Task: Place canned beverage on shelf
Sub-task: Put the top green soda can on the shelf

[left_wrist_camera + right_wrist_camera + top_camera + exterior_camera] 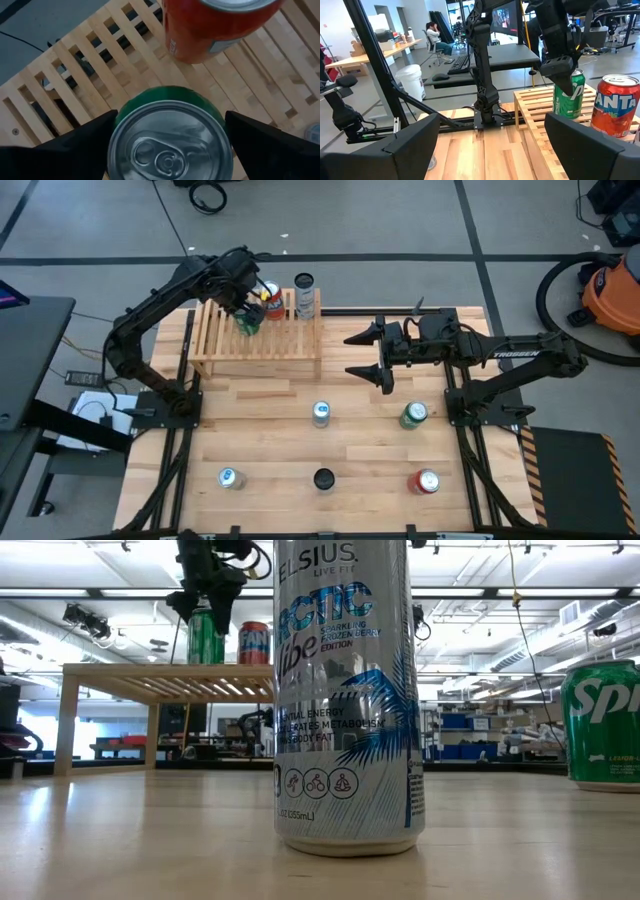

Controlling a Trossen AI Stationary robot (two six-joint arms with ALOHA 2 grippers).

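A: Left hand (247, 308)?
B: Over the shelf (258, 340), straight above a green can (248, 323) that stands upright on the slats. Fingers (70, 150) apart, one on each side of the can's top, in the left wrist view. Whether they touch the can, can't tell.

A: What's next to that hand?
B: A red-orange Fanta can (615, 106), upright on the shelf just beside the green one, on the side toward the right arm. Past that, a silver can (304, 293) at the shelf's end, also upright.

A: Right hand (372, 352)?
B: Off the shelf's end, above bare tabletop (260, 440), well apart from the left hand. Fingers spread wide, nothing between them. It points toward the shelf; the green can and the Fanta can are ahead of it in its wrist view.

A: Cans not on the shelf?
B: Five on the tabletop, all on the near side of the right hand. A white-blue can (321, 413) and a green Sprite can (413, 415) closest to it. Further out, a light blue can (229, 478), a dark can (323, 478) and a red can (425, 481). All upright.

A: Low view?
B: A Celsius can (345, 690) fills the middle, the Sprite can at the edge, the shelf behind with the left hand above the green can.

A: Anyone around?
B: A person (434, 34) seated at a desk, far behind the table.
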